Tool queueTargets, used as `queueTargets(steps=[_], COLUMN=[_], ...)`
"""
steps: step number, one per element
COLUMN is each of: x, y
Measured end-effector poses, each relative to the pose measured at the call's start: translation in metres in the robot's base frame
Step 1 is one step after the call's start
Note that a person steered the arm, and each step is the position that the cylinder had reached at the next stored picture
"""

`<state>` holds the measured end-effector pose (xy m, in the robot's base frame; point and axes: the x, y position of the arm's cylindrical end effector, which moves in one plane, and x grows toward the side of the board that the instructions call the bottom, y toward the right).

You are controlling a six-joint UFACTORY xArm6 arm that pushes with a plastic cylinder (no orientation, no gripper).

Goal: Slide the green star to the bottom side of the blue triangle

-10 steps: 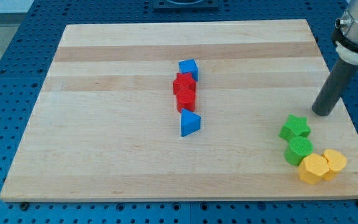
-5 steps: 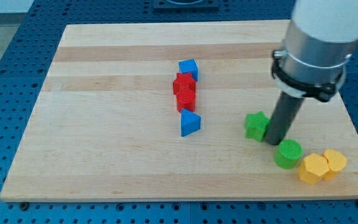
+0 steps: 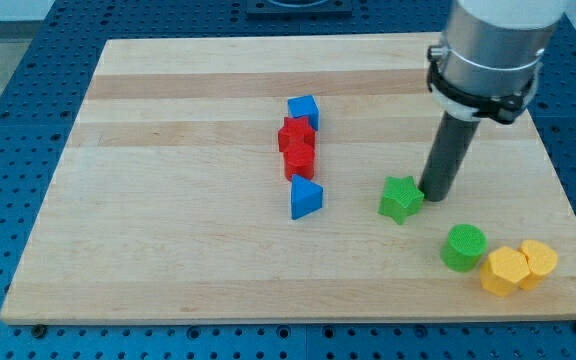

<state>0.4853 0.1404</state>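
Observation:
The green star (image 3: 400,198) lies on the wooden board (image 3: 168,220), right of the board's middle. The blue triangle (image 3: 305,197) lies to the star's left, with a gap about one star wide between them. My tip (image 3: 434,196) rests on the board just right of the green star, at its upper right edge, touching or nearly touching it. The dark rod rises from there to the grey arm at the view's top right.
Two red blocks (image 3: 296,147) stand in a column above the blue triangle, with a blue cube (image 3: 303,110) on top of the column. A green cylinder (image 3: 463,247) and two yellow blocks (image 3: 519,266) sit at the bottom right.
My tip came in from the right and pushed the green star left, away from the green cylinder and toward the blue triangle. The tip then moved slightly toward the board's far edge.

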Motion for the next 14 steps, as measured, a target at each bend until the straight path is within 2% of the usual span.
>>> queueTargets(steps=[4,5,6,7,14], x=[0.031,0.031,0.031,0.031,0.042], y=[-0.071,-0.076,-0.047,-0.043,-0.1])
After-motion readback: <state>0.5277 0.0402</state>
